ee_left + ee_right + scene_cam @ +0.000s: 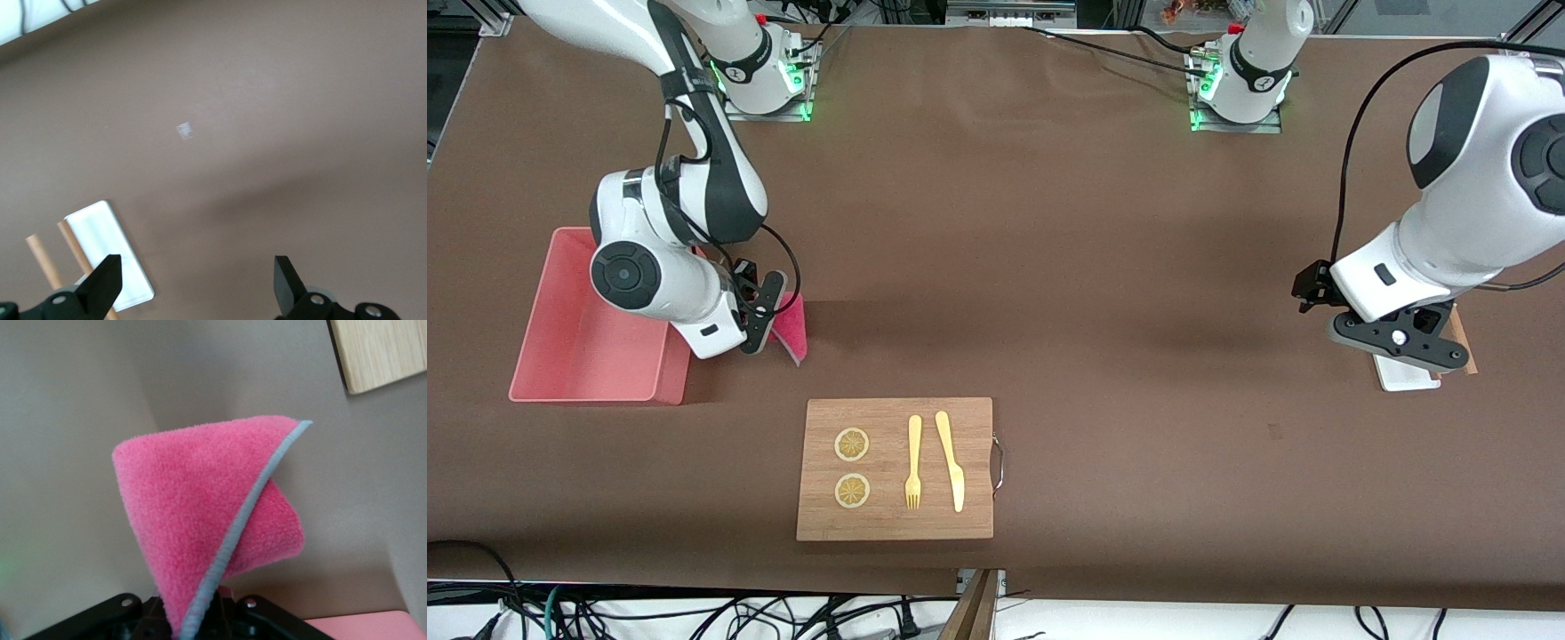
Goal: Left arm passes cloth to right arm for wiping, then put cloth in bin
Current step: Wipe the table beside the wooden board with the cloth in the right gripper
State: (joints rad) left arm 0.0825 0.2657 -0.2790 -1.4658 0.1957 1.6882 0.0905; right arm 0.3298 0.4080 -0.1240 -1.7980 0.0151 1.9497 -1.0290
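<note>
My right gripper [769,324] is shut on the magenta-red cloth [791,329] and holds it above the table just beside the salmon-pink bin [569,342]. In the right wrist view the cloth [200,513] hangs folded from the shut jaws, its pale blue hem showing, with a corner of the bin [360,628] at the picture's edge. My left gripper [1400,351] is open and empty over a small white tray [1403,373] at the left arm's end of the table. In the left wrist view its fingertips [107,280] stand wide apart over the table and the tray.
A wooden board [895,468] with a metal handle lies nearer the front camera, carrying two lemon slices [852,444], a yellow fork [913,462] and a yellow knife [951,460]. A corner of it shows in the right wrist view [380,353]. The white tray [107,253] lies partly under thin wooden sticks [43,263].
</note>
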